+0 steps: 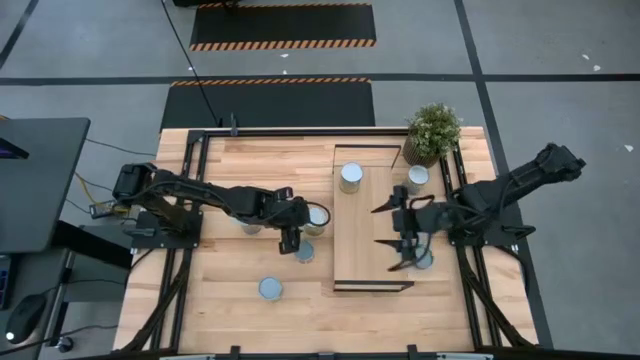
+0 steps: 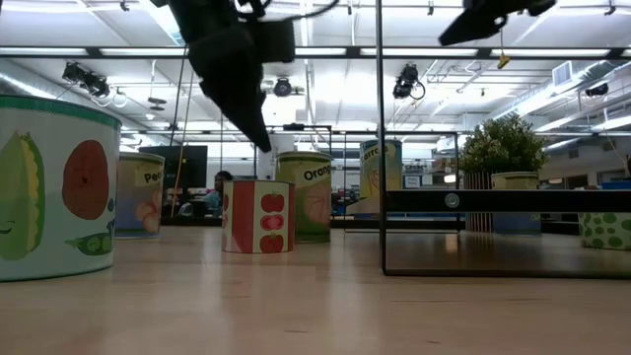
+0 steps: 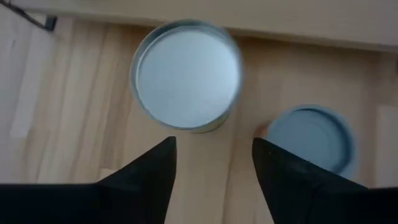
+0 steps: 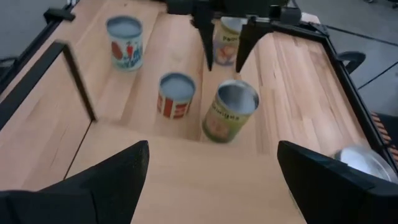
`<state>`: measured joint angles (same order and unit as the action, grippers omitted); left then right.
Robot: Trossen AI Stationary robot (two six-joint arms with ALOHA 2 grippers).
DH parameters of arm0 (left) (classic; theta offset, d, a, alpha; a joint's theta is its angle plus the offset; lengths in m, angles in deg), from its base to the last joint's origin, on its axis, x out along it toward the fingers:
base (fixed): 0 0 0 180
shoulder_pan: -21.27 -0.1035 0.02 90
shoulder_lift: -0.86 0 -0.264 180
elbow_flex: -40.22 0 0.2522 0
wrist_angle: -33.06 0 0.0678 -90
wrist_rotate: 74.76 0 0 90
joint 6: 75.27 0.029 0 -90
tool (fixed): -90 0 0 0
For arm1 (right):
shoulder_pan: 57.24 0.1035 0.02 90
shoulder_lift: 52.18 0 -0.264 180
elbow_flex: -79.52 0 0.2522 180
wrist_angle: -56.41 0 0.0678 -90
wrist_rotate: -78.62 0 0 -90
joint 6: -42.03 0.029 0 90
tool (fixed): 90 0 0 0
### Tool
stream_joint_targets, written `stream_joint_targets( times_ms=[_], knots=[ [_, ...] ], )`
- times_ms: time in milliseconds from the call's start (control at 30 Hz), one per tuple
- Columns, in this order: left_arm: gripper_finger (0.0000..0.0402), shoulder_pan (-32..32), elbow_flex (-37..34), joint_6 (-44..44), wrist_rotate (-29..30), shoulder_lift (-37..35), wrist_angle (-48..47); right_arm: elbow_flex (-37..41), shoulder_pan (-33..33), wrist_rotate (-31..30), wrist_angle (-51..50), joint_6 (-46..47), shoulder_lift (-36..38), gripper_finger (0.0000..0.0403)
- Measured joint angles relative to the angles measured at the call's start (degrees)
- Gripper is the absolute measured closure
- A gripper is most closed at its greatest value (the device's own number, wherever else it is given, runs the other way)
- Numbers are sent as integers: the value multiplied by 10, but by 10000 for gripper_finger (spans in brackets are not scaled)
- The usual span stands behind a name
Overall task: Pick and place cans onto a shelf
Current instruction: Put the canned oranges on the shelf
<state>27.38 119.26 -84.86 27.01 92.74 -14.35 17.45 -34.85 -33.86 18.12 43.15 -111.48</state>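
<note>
Fingers (image 1: 292,240) of left arm spread above can (image 1: 305,252), right fingers (image 1: 393,238) open over shelf (image 1: 368,232)

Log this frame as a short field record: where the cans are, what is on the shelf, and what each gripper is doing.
cans on shelf: one can near the far end of the shelf
cans on table left of shelf: several, including a front can
cans right of shelf: one beside the plant, one partly hidden under the right arm
left gripper: open, above cans just left of the shelf, holding nothing
right gripper: open wide over the shelf's right edge, holding nothing
</note>
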Motion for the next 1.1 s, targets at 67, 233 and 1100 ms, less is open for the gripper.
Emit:
stream_joint_targets(
  times_ms=[67, 233, 1100],
  knots=[
    [194, 3, 0, 7, -1, -16, -3, 0, -21, 18, 27, -13, -10, 40],
    [216, 2, -18, 34, -13, -50, 59, 0, -66, 61, 75, -17, -44, 40],
    [249, 29, -325, 57, -16, -246, 519, -197, -171, 156, 120, -104, -322, 24]
  ],
)
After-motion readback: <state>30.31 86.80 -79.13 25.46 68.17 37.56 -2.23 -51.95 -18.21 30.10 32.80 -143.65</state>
